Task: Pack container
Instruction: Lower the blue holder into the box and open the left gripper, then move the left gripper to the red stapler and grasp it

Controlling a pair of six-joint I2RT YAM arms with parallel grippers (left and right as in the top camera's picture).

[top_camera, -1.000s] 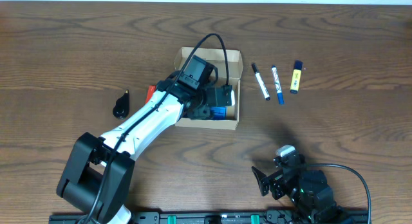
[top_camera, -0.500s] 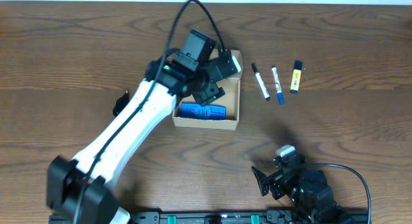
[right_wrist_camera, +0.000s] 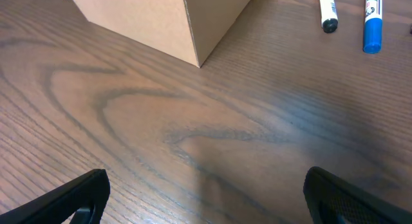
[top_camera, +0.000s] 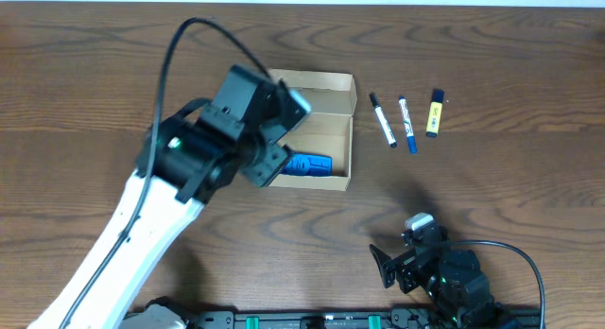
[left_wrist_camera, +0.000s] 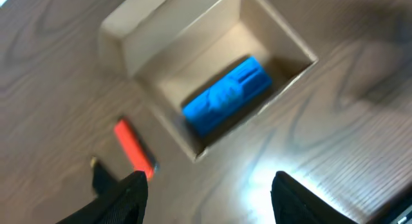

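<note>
- Left claw (left_wrist_camera: 209,180): jaws moderately apart, nothing between them; it hangs raised above the desk (left_wrist_camera: 335,140), clear of all items
- The container (left_wrist_camera: 164,21) lies beyond the fingertips in the wrist view; from overhead, the left arm covers its left edge
- Container position: middle of the desk towards the far side, flap lid folded back, interior open from above so items can be lowered straight in
- One blue ribbed item (left_wrist_camera: 226,95) lies flat on the container floor, along the near wall; the rest of the floor is bare, so packing is judged incomplete
- A red marker (left_wrist_camera: 134,154) lies on the desk just left of the container, near the left claw, and is judged the easiest next pick
- Right of the container, apart from it: a black marker (top_camera: 382,119), a blue marker (top_camera: 406,124) and a yellow highlighter (top_camera: 434,112), side by side and spaced for single pickup
- Right claw (right_wrist_camera: 206,185): jaws wide and empty, low at the near right edge, well apart from the container
</note>
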